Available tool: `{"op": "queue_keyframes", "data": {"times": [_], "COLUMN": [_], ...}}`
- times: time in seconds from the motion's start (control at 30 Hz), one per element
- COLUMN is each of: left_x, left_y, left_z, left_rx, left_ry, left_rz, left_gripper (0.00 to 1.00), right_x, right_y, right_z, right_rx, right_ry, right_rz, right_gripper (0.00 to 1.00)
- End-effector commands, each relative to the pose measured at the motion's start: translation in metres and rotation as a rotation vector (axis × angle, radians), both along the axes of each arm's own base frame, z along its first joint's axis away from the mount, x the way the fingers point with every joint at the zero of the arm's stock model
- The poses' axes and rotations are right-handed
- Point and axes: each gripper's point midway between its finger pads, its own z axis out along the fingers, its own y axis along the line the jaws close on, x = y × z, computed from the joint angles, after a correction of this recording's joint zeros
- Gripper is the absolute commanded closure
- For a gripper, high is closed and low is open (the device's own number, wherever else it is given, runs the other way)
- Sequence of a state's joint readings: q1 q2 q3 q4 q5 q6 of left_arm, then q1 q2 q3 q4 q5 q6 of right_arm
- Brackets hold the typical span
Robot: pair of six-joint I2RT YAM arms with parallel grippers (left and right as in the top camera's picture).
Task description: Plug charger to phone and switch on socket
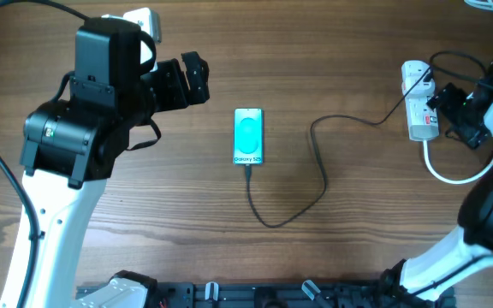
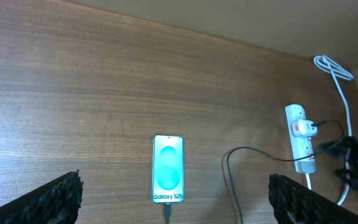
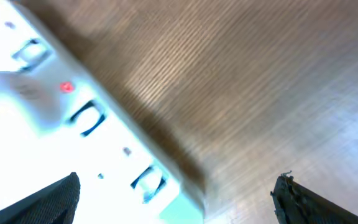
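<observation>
The phone [image 1: 248, 136] lies flat mid-table, teal screen up, "Galaxy" text at its near end; it also shows in the left wrist view [image 2: 168, 168]. The thin black charger cable [image 1: 315, 162] is plugged into the phone's near end, loops right, and runs to the white socket strip [image 1: 418, 107] at the far right. In the left wrist view the cable [image 2: 232, 180] leads to the strip [image 2: 300, 140]. My left gripper [image 2: 173, 205] is open and empty, held left of the phone. My right gripper [image 3: 179, 199] is open, just above the socket strip [image 3: 61, 130], where a small red mark shows.
A thick white cord [image 1: 439, 171] curves from the socket toward the right arm. More white cable [image 2: 334, 68] lies at the far right corner. The arm bases sit at the near edge.
</observation>
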State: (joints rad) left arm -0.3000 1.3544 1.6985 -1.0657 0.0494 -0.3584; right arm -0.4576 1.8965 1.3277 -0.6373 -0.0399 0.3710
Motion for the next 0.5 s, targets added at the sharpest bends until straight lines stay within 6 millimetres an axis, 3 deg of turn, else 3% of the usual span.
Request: {"op": "queue_keyframes", "data": {"times": [0.0,0.07,0.17,0.27,0.37,0.47], "left_x": [-0.001,-0.001,-0.001,-0.001,-0.001,-0.001], "left_y": [0.004,0.004,0.004,0.004,0.004,0.004], "left_z": [0.002,0.002,0.002,0.002,0.002,0.002], "left_rx": [-0.005,-0.005,-0.005,-0.005,-0.005,-0.005], "left_ry": [-0.006,-0.006,-0.006,-0.006,-0.006,-0.006], "left_rz": [0.021,0.021,0.021,0.021,0.021,0.021], "left_gripper": [0.0,0.0,0.0,0.0,0.0,0.0], "right_x": [-0.016,-0.032,-0.057,-0.075,-0.107,-0.129], "right_y": [-0.002,0.008,0.029,0.048,0.087,0.107], "right_z": [0.069,0.095,0.118,0.126,0.134,0.14], "right_rx": [-0.061,-0.055,-0.071,-0.099,-0.125,-0.123], "right_ry": [-0.091,-0.106,-0.149,-0.212,-0.338,-0.423], "right_rz": [-0.122,-0.133,-0.11,-0.081,-0.008,0.011], "right_gripper": [0.0,0.0,0.0,0.0,0.0,0.0]}}
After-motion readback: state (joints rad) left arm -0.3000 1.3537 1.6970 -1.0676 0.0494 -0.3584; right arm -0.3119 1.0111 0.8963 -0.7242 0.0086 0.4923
